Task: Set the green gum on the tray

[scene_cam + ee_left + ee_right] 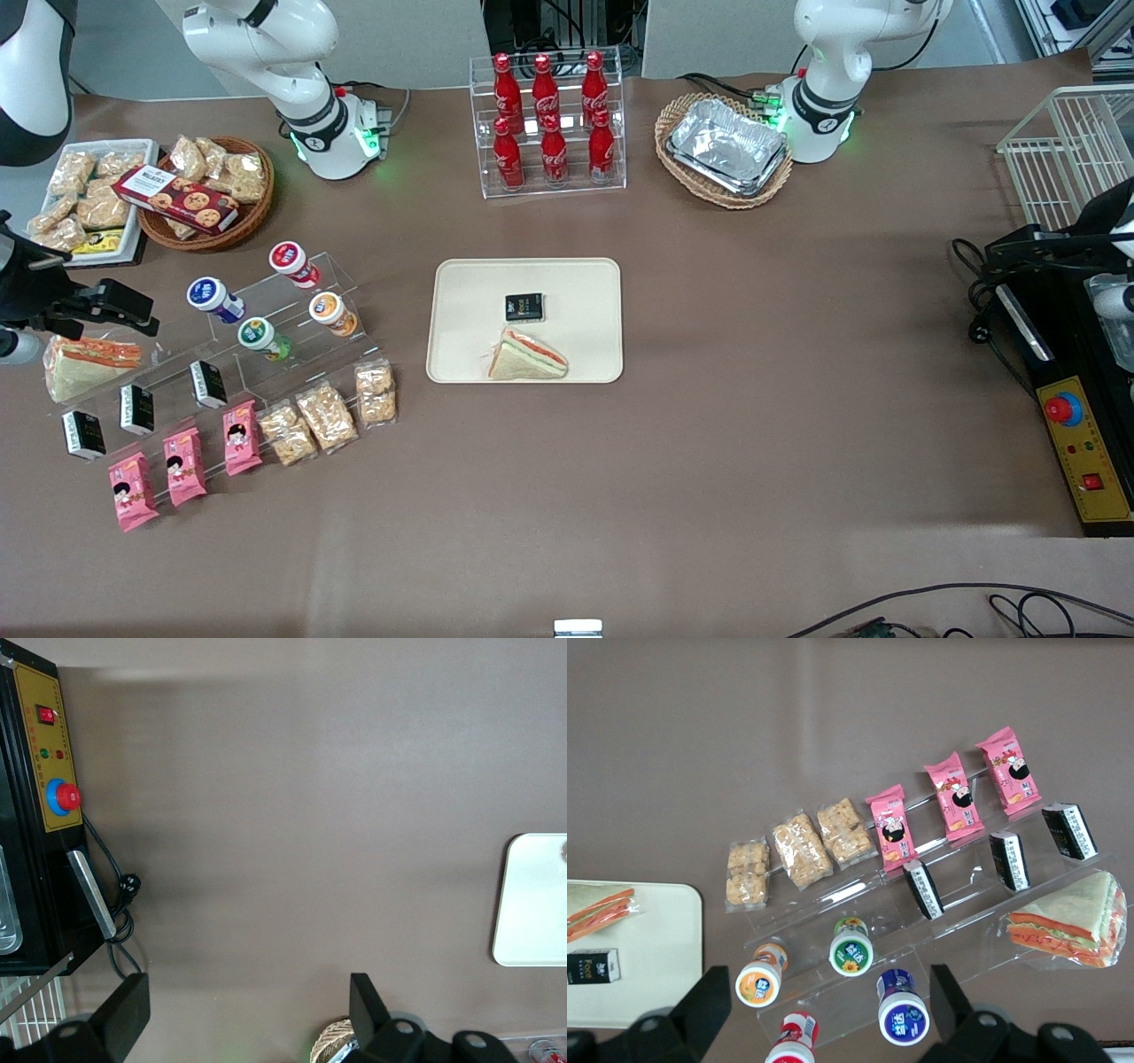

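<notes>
The green gum [260, 337] [851, 950], a small green bottle with a white lid, stands on a clear stepped rack [266, 310] among orange-, blue- and red-lidded bottles. My right gripper [106, 306] [830, 1010] hangs high above the rack at the working arm's end of the table. It is open, holds nothing, and is well apart from the bottles below. The cream tray [469, 292] [656, 939] lies mid-table and carries a black packet [524, 307] and a wrapped sandwich [526, 356].
The rack also holds black cartons [924, 889], pink snack packs [955, 793], clear cracker bags [801, 850] and a sandwich [1067, 921]. Farther from the camera stand a cola bottle rack [549, 124], a cookie basket [208, 190] and a foil-tray basket [725, 149].
</notes>
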{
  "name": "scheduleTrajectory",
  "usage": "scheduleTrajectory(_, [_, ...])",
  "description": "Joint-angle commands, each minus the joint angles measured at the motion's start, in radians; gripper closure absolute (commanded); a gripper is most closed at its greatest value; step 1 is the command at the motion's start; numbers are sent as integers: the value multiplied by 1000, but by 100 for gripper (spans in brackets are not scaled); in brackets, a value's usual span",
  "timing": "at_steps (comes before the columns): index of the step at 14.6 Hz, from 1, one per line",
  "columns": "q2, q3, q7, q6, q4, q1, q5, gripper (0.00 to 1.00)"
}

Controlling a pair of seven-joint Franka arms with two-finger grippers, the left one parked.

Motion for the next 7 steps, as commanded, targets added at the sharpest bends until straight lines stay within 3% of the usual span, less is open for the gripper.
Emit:
scheduleTrajectory(1, [-3,0,5,-6,9,2,-5,0])
scheduleTrajectory(7, [-8,0,-64,5,8,2,-11,0])
